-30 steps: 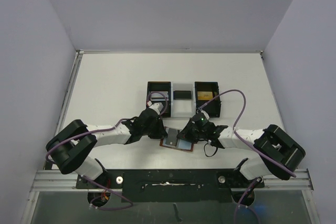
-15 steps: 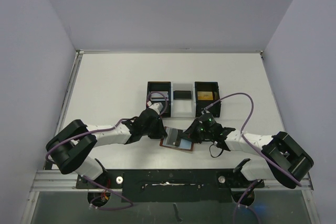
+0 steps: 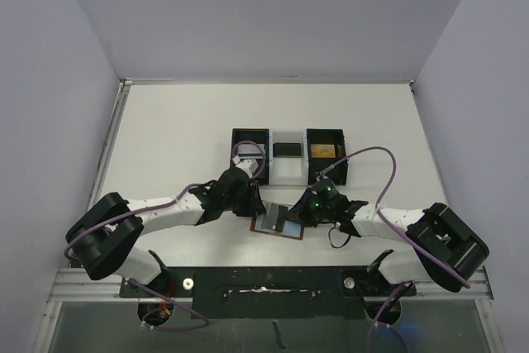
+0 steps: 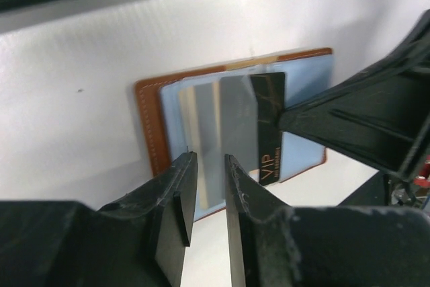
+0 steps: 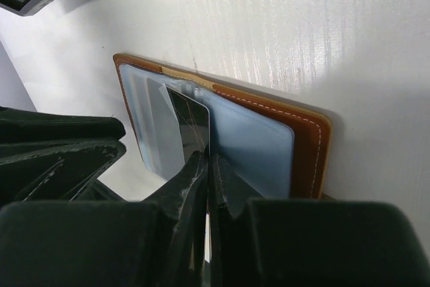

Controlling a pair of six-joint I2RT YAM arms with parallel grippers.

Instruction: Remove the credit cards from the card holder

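Observation:
The brown leather card holder (image 3: 279,223) lies open on the table between my two grippers, its blue-grey pockets facing up (image 4: 306,78). My right gripper (image 5: 208,159) is shut on the edge of a black VIP credit card (image 4: 269,122), which lies partly over the holder's pockets (image 5: 255,146). A second, pale striped card (image 4: 201,126) sits in the left pocket. Over the holder's left part, my left gripper (image 4: 208,166) has its jaws a narrow gap apart with nothing between them. In the top view the left gripper (image 3: 254,207) and right gripper (image 3: 304,212) flank the holder.
A black-and-white three-compartment tray (image 3: 288,173) stands just beyond the holder; a dark card (image 3: 287,150) lies in its middle part and a gold card (image 3: 324,150) in its right part. Walls close the table on three sides.
My left gripper has parted its jaws slightly and let go of the holder's left edge. The right arm shifted a little to the right with the black card still in its grip.

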